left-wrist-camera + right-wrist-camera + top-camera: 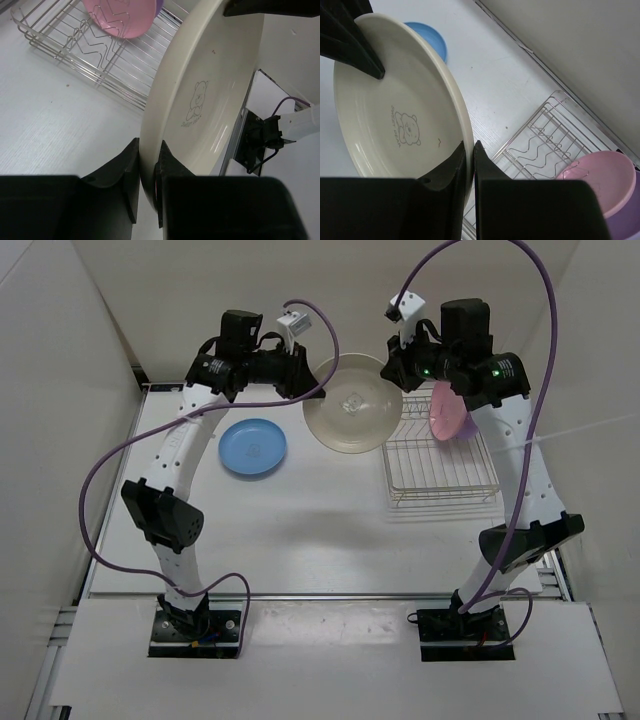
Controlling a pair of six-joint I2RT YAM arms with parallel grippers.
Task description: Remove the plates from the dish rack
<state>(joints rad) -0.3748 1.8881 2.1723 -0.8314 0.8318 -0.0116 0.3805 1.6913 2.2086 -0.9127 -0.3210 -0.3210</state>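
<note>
The cream plate (350, 405) is held above the table (300, 530) by both arms: the left gripper (147, 186) is clenched on its rim at 10 o'clock, the right gripper (469, 167) at 2 o'clock. The blue plate (253, 447) lies at 8 o'clock from it. The pink plate (447, 410) and purple plate (626, 220) stand in the rack (440, 480), at its 1 o'clock corner

Bright, even light; soft shadows; blurred dark fingers (127, 180) up close.
</note>
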